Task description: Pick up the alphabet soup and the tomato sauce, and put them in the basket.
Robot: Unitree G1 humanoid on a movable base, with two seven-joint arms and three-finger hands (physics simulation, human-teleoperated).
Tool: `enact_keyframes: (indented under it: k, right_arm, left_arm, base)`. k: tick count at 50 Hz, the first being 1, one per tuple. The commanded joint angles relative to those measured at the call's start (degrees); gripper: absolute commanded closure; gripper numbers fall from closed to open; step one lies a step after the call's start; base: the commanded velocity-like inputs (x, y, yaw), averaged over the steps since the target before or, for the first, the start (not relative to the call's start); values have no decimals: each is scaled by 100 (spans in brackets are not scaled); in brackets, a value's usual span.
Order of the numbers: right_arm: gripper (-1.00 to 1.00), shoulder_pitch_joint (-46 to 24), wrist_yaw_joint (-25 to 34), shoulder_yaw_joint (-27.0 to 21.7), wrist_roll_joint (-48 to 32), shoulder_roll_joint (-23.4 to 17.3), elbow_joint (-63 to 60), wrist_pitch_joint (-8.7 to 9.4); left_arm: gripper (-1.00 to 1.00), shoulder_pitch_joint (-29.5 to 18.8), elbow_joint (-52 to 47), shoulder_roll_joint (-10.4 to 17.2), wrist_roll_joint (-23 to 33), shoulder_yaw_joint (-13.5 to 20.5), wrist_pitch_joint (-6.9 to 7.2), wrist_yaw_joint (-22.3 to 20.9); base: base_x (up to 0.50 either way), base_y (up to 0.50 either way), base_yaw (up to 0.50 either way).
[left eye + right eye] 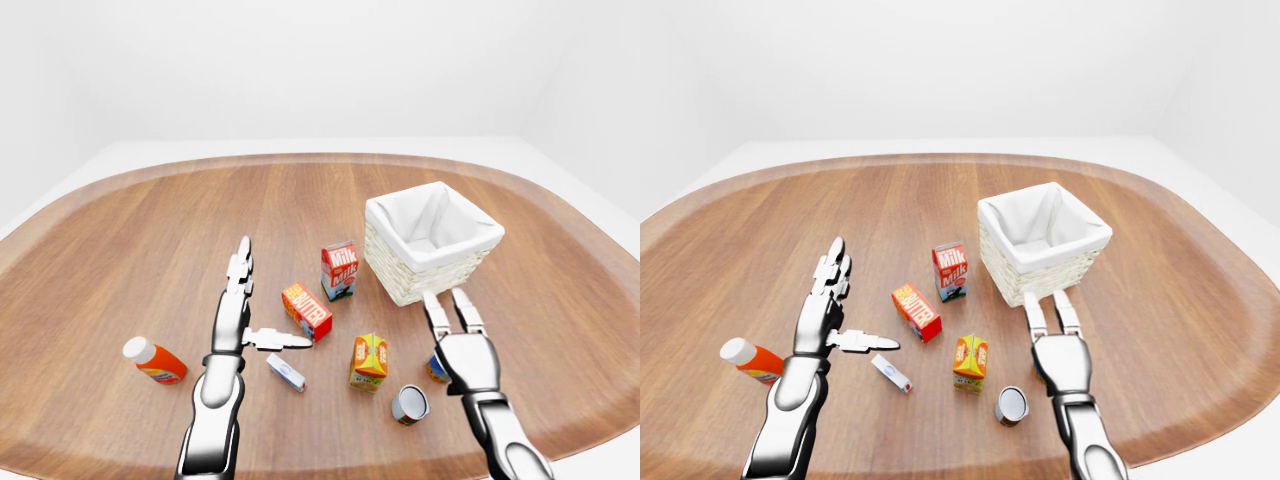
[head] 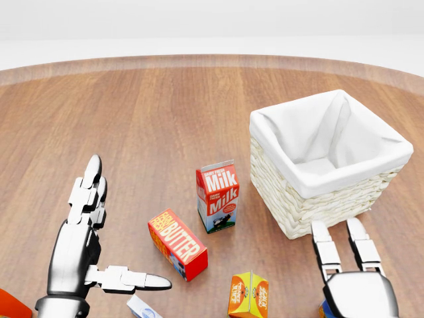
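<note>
The robot's right hand [image 1: 463, 352], fingers spread and empty, hovers directly above a can [image 1: 434, 369] mostly hidden beneath its palm, nearer to it than the open left hand [image 1: 236, 318], with the basket [image 1: 432, 241] just beyond.

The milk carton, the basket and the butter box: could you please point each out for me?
milk carton [image 2: 218, 196], head view, its red printed face.
basket [image 2: 301, 207], head view, its woven wall.
butter box [image 2: 177, 244], head view, its lettered top face.
</note>
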Motion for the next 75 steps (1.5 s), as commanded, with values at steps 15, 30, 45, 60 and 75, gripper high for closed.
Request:
enact_keyframes:
  k: [15,30,45,60,75]
  right_arm:
    - [-100,-206,-213,43,47,-122,503,0]
    - [-100,-248,-337,18,87,-189,713,0]
    - [-100,-379,-554,46,44,-265,1106,0]
    - [-100,-601,-867,206,-15,-332,1758,0]
    - [-100,-847,-867,384,-46,-386,2403,0]
  left_arm:
    - [-100,25,-47,-4,-46,18,0,7]
    - [-100,25,-47,-5,-45,18,0,9]
    - [-100,25,-47,-6,-45,19,0,11]
    - [-100,25,-46,-6,-46,19,0,11]
    - [-100,25,-46,-5,-46,18,0,10]
  base:
    - [0,0,0]
    - [0,0,0]
    - [0,0,0]
    - [0,0,0]
    - [0,0,0]
